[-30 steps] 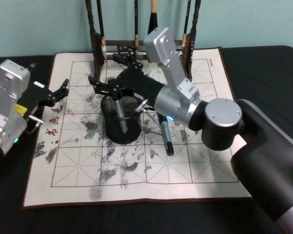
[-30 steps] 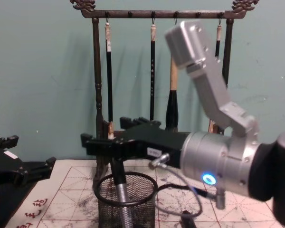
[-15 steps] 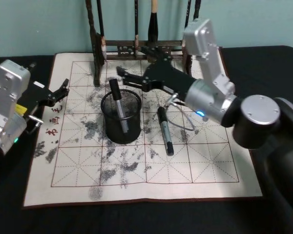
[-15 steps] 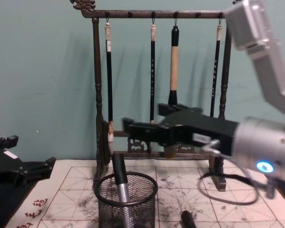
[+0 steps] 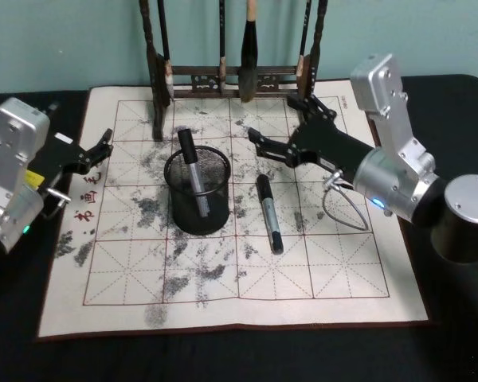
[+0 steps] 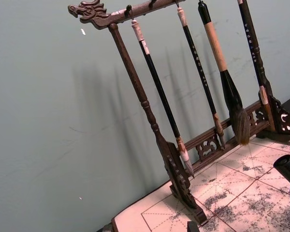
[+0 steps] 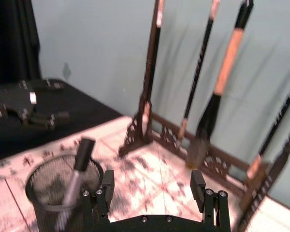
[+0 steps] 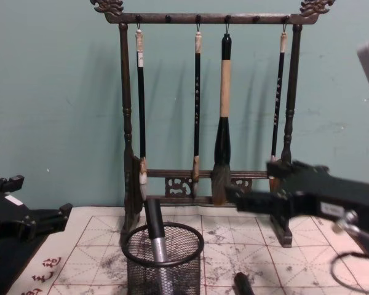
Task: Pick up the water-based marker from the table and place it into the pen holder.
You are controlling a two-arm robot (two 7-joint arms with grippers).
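On your grid mat [image 5: 327, 270], a black-capped, silver-barrelled marker [image 5: 193, 171] leans in the mesh holder [image 5: 197, 219]. Right gripper [image 5: 275, 118] hovers nearby, jaws wide, empty; left gripper [image 5: 103, 145] parked, jaws apart.

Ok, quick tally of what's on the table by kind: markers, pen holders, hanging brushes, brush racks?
Black-and-silver markers: 2 (standing marker in the holder, lying marker beside it)
Round black wire-mesh pen holder: 1
Hanging calligraphy brushes: 4
Dark wooden brush rack: 1
Total: 8
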